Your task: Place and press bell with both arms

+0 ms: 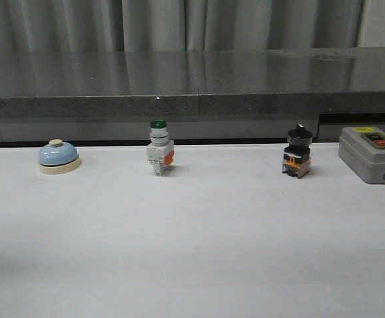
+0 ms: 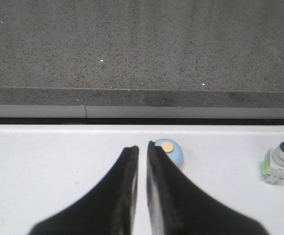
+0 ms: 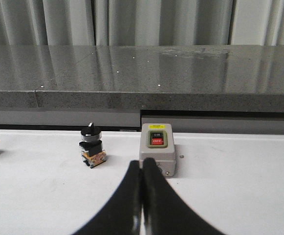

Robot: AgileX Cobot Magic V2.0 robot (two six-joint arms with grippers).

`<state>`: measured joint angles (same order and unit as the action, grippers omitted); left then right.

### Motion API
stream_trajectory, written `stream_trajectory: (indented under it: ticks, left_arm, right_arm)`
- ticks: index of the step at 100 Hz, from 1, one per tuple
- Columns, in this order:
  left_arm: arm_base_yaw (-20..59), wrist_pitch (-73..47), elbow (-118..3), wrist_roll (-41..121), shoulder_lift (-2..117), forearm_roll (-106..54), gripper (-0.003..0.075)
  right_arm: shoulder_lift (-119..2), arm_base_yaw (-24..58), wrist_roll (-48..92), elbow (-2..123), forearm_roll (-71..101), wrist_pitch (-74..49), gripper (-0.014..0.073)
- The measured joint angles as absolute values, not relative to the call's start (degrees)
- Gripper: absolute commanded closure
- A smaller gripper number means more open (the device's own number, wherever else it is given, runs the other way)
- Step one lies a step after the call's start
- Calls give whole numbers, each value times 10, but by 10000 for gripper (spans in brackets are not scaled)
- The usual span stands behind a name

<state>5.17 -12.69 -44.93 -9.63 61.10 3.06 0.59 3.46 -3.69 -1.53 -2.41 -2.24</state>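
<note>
The light-blue bell (image 1: 59, 158) with a cream base and knob stands at the far left of the white table, near the back edge. In the left wrist view the bell (image 2: 175, 153) is partly hidden behind one fingertip. My left gripper (image 2: 142, 148) hangs high above the table, well short of the bell, its jaws nearly together with only a thin slit, and it holds nothing. My right gripper (image 3: 142, 162) is shut and empty, in front of a grey switch box. Neither arm shows in the front view.
A green-capped grey pushbutton switch (image 1: 159, 149) stands at back centre and also shows in the left wrist view (image 2: 280, 161). A black-knobbed switch (image 1: 297, 154) and a grey ON/OFF box (image 1: 371, 154) stand at back right. A dark stone ledge (image 1: 192, 79) runs behind the table.
</note>
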Motion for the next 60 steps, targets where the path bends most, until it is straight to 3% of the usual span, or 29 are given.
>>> stream_trajectory:
  ticks: [16,23,60]
  left_arm:
    - [52,-131,-533,-96,724,31,112]
    - [52,-136,-566,-96,767,31,5]
    - [53,-280,-766,-96,976,30,116]
  right_arm:
    - [6,35,-37,-15,-24,-22,653]
    - [6,35,-37,-15,-24,-22,653]
    - [6,35,-37,-15,-24,-22,653]
